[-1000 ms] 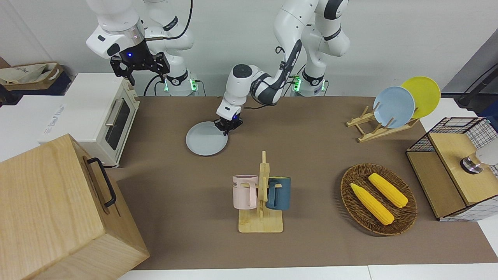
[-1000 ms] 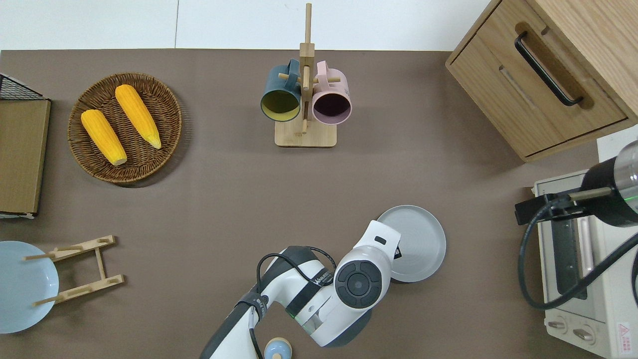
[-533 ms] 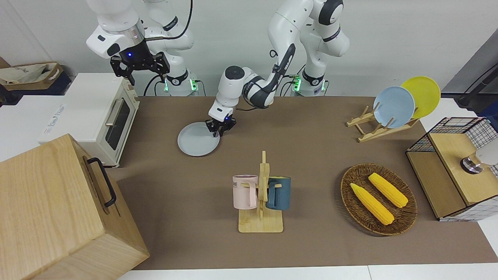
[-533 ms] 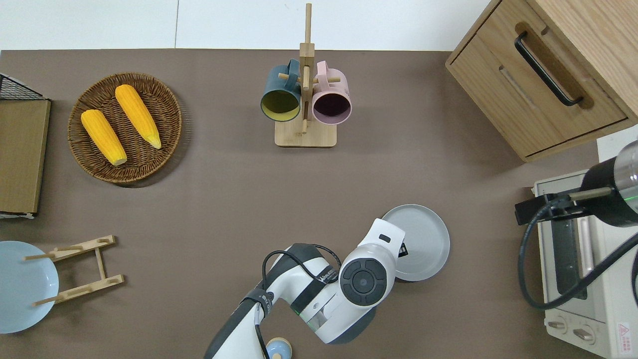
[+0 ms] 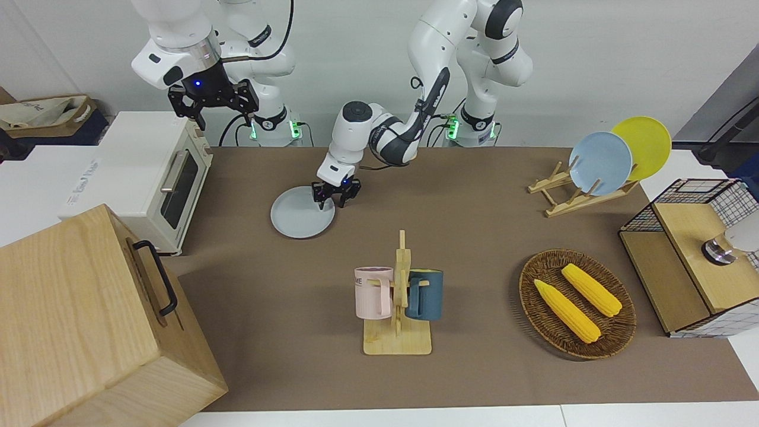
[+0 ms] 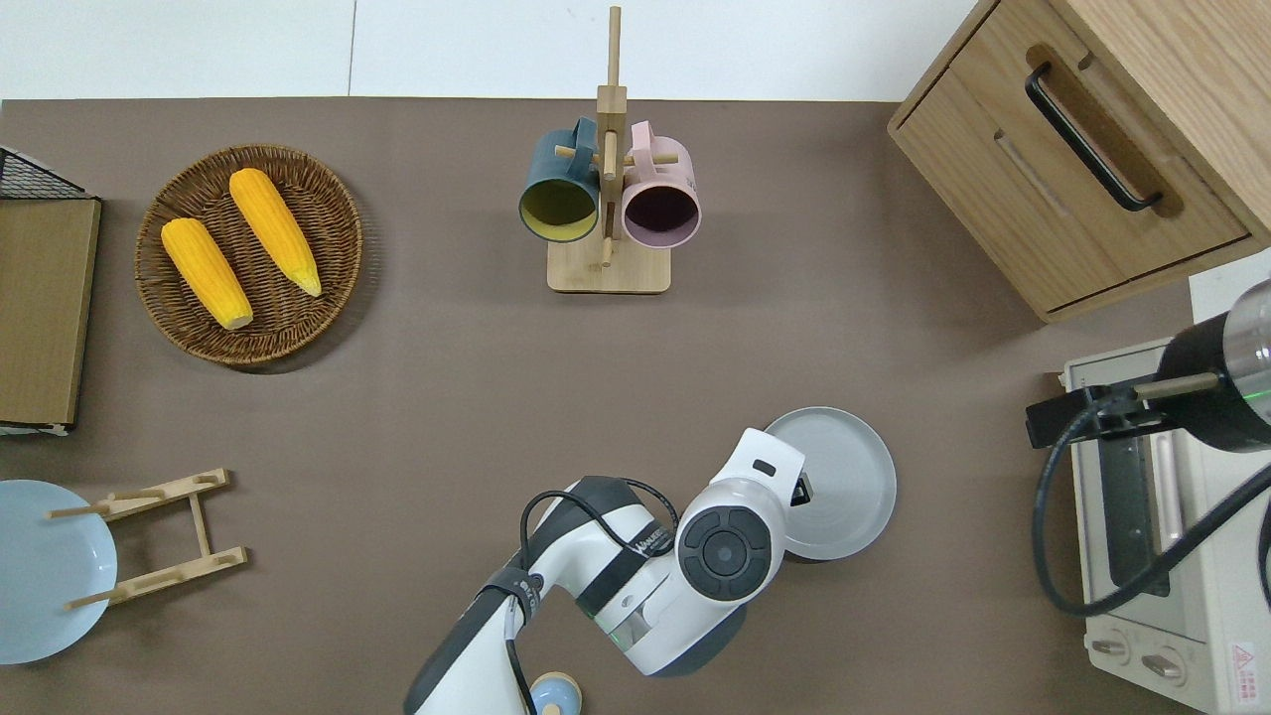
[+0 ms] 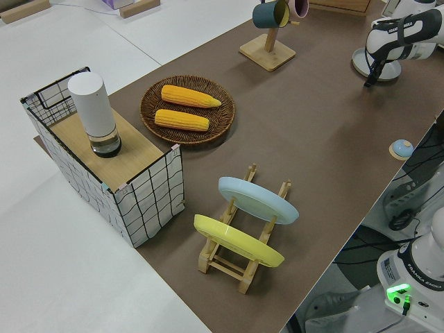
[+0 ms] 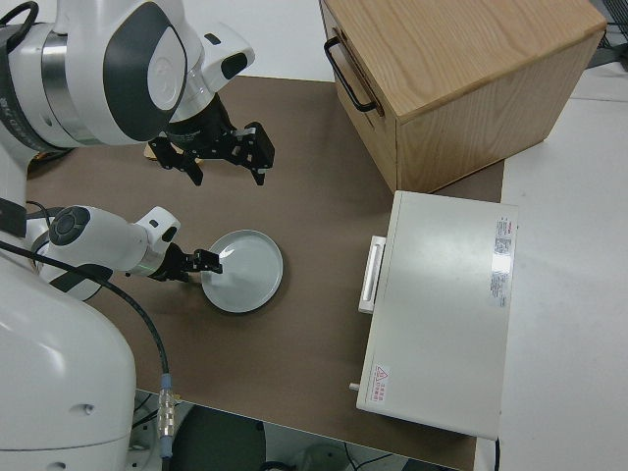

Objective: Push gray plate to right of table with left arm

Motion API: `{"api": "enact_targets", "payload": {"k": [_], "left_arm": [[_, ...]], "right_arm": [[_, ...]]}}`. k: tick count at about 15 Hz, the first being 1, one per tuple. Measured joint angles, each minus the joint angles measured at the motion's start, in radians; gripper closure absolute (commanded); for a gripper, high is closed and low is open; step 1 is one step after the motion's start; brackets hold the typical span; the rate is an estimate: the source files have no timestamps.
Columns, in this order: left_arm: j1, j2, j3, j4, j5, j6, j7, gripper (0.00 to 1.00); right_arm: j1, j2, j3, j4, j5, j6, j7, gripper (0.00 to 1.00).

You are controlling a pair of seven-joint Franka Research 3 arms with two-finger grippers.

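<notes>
With the left hand [image 5: 334, 198] spread open over the rim of the gray plate [image 5: 299, 216], toward the counter [image 5: 474, 237] edge nearest the robots, a fingertip riding over the low rim could lose the push.

Matt brown sheet on the table [image 5: 474, 196], smooth gray plate [image 5: 296, 216], glossy white plastic left arm [image 5: 427, 35], woven wicker basket [image 5: 536, 329], pale wooden cabinet [image 5: 71, 320]
</notes>
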Motion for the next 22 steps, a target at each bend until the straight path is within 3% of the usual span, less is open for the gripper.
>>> {"api": "enact_targets", "payload": {"k": [6, 10, 16, 22], "left_arm": [[0.025, -0.063, 0.013, 0.029, 0.007, -0.156, 0.05, 0.01], [0.097, -0.159, 0.014, 0.033, 0.0, -0.316, 0.172, 0.01], [0.227, -0.3, 0.018, 0.035, -0.097, -0.545, 0.429, 0.01], [0.357, -0.405, 0.024, 0.035, -0.109, -0.743, 0.63, 0.01]], "right_arm": [[0.0, 0.0, 0.0, 0.0, 0.0, 0.0, 0.0, 0.017], [0.0, 0.0, 0.0, 0.0, 0.0, 0.0, 0.0, 0.017], [0.0, 0.0, 0.0, 0.0, 0.0, 0.0, 0.0, 0.017], [0.0, 0.0, 0.0, 0.0, 0.0, 0.0, 0.0, 0.017]]}}
